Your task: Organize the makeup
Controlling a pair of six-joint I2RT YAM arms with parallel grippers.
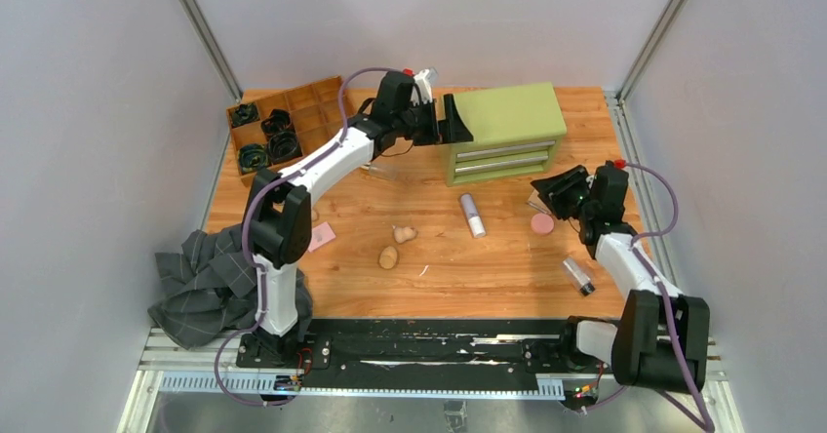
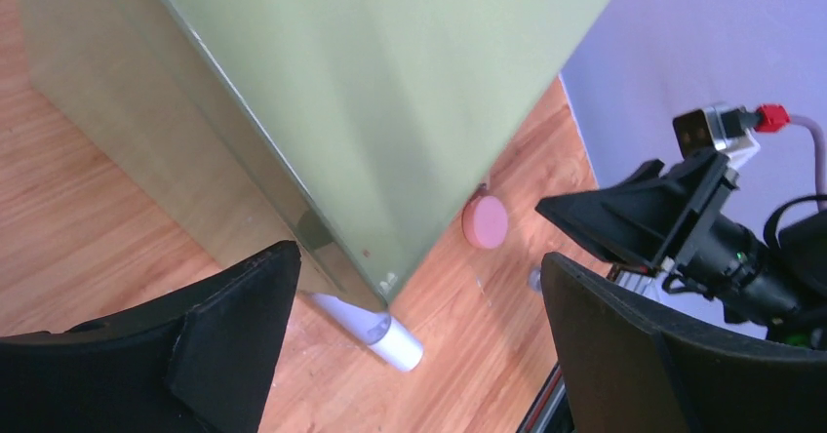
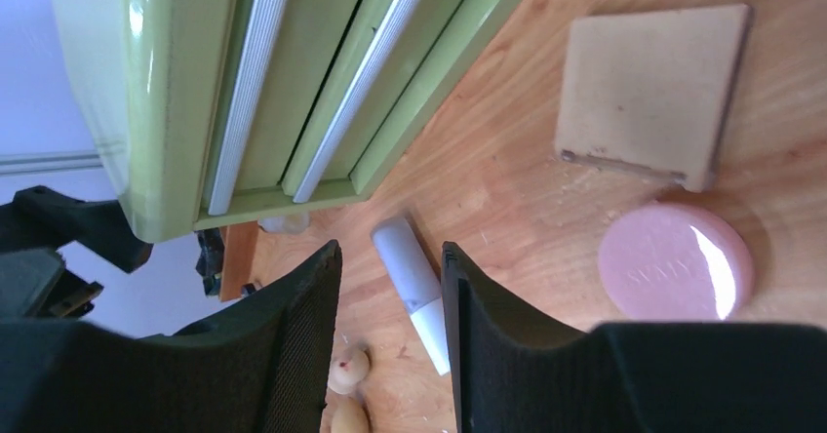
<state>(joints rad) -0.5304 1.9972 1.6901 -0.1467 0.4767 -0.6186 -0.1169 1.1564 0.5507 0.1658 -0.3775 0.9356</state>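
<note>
The makeup lies scattered on the wooden table (image 1: 439,287). A silver-white tube (image 1: 472,215) lies in front of the green drawer unit (image 1: 507,111). Left of the tube are two beige sponges (image 1: 404,233) (image 1: 388,256). The pink round puff (image 1: 542,223) and the tan square pad (image 3: 649,92) lie close together, just under my right gripper (image 1: 559,191). A clear bottle (image 1: 578,275) lies nearer the front edge. The right gripper (image 3: 390,248) hovers above the table, its jaws narrowed with nothing between them. My left gripper (image 1: 451,119) stands wide open at the unit's top left corner (image 2: 419,255).
A wooden compartment tray (image 1: 312,101) at the back left holds black coiled bands (image 1: 278,131). A dark grey cloth (image 1: 200,287) hangs over the front left edge. A small pink item (image 1: 322,236) lies by the left arm. Both drawers (image 3: 293,82) are closed.
</note>
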